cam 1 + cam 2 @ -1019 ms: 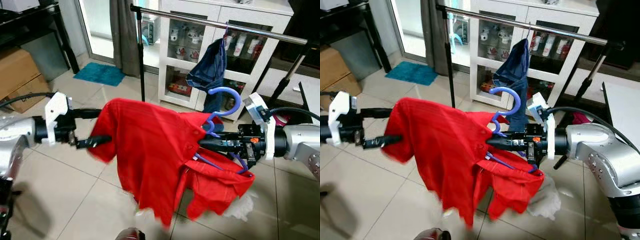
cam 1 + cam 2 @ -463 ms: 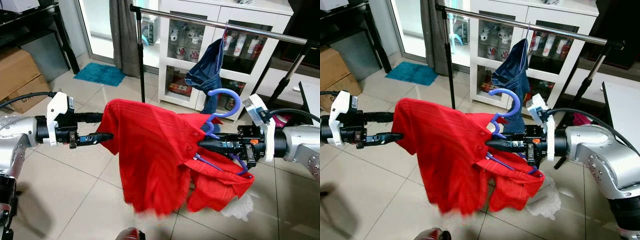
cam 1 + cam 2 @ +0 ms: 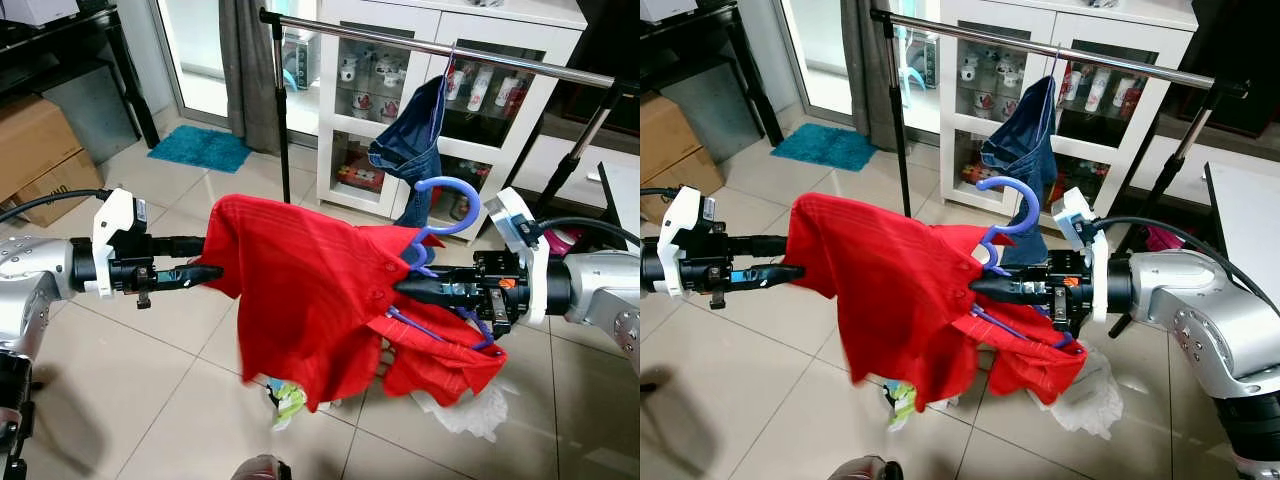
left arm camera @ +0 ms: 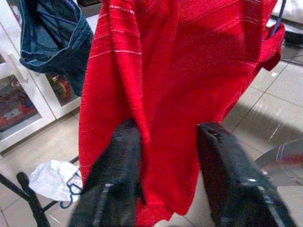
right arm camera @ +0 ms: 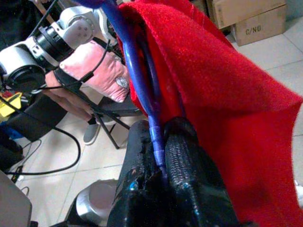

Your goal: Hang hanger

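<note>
Hanger: blue plastic, carrying a red shirt, held in mid-air between both arms, below and in front of the clothes rail. Its hook points up, not on the rail.

Right gripper: fingers clamped together on the hanger's neck just under the hook; the right wrist view shows the blue stem pinched between the two black fingers, red fabric draped beside them.

Left gripper: at the shirt's far shoulder end, fingers apart with a fold of red cloth running between them. In the left wrist view the cloth touches one finger; I cannot tell whether the other finger touches it.

The shirt hangs crumpled from the hanger, lower hem well above the tiled floor.

On the rail: a dark blue denim garment on its own hanger, near the rail's middle, behind the blue hook. White glass-front cabinet behind the rail.

On the floor under the shirt: a white crumpled bag and a small green-and-white item. Teal mat near the doorway, cardboard boxes at far left.
</note>
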